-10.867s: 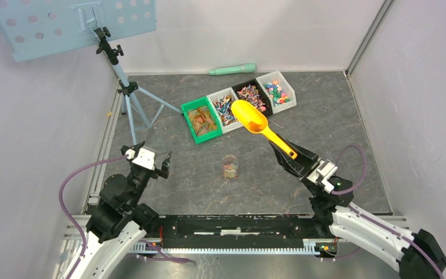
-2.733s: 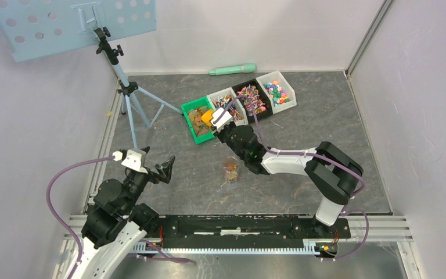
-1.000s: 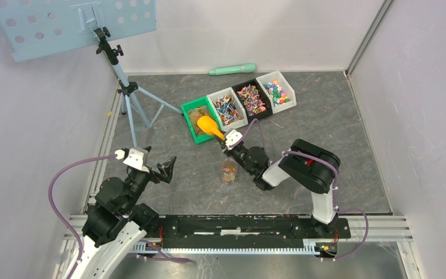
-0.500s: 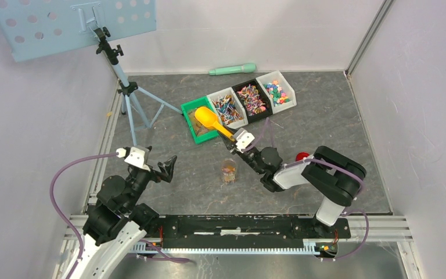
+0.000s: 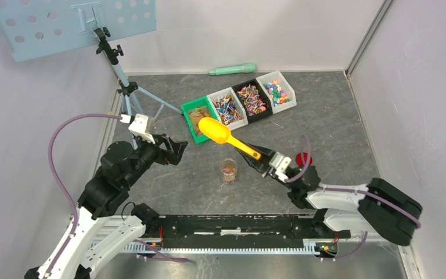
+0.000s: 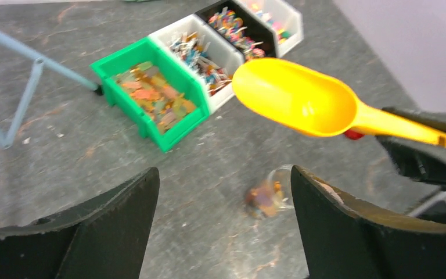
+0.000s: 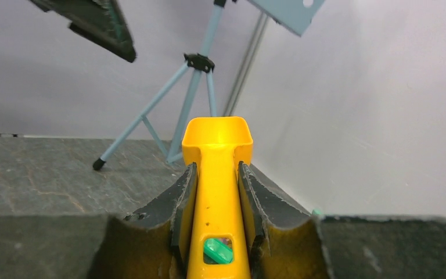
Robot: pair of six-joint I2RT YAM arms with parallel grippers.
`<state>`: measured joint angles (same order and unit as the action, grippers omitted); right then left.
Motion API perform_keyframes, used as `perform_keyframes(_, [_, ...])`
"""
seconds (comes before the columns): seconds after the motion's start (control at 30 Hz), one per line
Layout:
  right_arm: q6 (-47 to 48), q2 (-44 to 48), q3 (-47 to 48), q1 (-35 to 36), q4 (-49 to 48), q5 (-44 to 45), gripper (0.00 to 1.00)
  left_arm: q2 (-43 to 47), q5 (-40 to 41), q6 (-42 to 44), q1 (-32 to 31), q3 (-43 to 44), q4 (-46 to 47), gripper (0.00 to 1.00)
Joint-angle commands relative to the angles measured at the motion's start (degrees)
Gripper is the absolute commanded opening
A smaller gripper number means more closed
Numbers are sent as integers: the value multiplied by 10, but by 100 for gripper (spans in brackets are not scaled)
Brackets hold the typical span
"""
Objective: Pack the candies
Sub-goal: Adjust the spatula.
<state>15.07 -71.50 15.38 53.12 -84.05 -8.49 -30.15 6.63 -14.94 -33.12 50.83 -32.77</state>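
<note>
The candies lie in four bins at the back: a green bin (image 5: 199,119) of golden-brown ones, a white bin (image 5: 227,109), a black bin (image 5: 252,99) and a second white bin (image 5: 277,88) of mixed colours. A small clear cup (image 5: 229,170) on the floor holds a few candies. My right gripper (image 5: 264,161) is shut on the handle of the yellow scoop (image 5: 216,131), held above and behind the cup; the scoop's bowl (image 6: 299,99) shows no candies. My left gripper (image 5: 171,152) is open and empty, left of the cup (image 6: 267,196).
A small red lid (image 5: 304,158) lies right of the cup. A pale blue tripod (image 5: 129,87) with a perforated plate stands at the back left. A pale green pen-like stick (image 5: 232,69) lies by the back wall. White walls close in both sides.
My right arm has drawn the scoop back from the green bin and lifted it, swinging its base to the right. My left arm has moved up and toward the centre.
</note>
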Motion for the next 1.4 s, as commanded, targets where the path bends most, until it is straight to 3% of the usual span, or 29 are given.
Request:
perform_keyframes(0.0, [9,89,-36,-1,-37,-53,0,-21,-93,-79,3,60,11,86])
perform_keyframes(0.13, [-1,150,-58,-1,-19,-66,0,-52,-148,-140,3,50,39,82])
perform_keyframes(0.33, [-20,170,-41,0,20,-98,0,-77,-238,-273,3,10,190,81])
perform_keyframes(0.47, [-32,159,-35,0,23,-109,0,-85,-216,-278,3,13,202,80])
perform_keyframes(0.63, [-63,149,-27,0,-2,-129,0,-86,-205,-283,3,-17,211,65])
perform_keyframes(0.67, [-62,150,-26,0,-3,-126,0,-84,-202,-281,3,-21,205,65])
perform_keyframes(0.8, [-61,161,-23,1,-2,-111,0,-64,-156,-257,3,-28,162,84])
perform_keyframes(1.1, [-55,173,-4,0,45,-98,0,-40,-127,-214,3,-13,101,100])
perform_keyframes(1.27, [-87,156,2,2,30,-123,0,-38,-146,-252,3,-35,159,95])
perform_keyframes(1.37, [-104,145,2,2,25,-135,0,-29,-165,-297,3,-65,236,84])
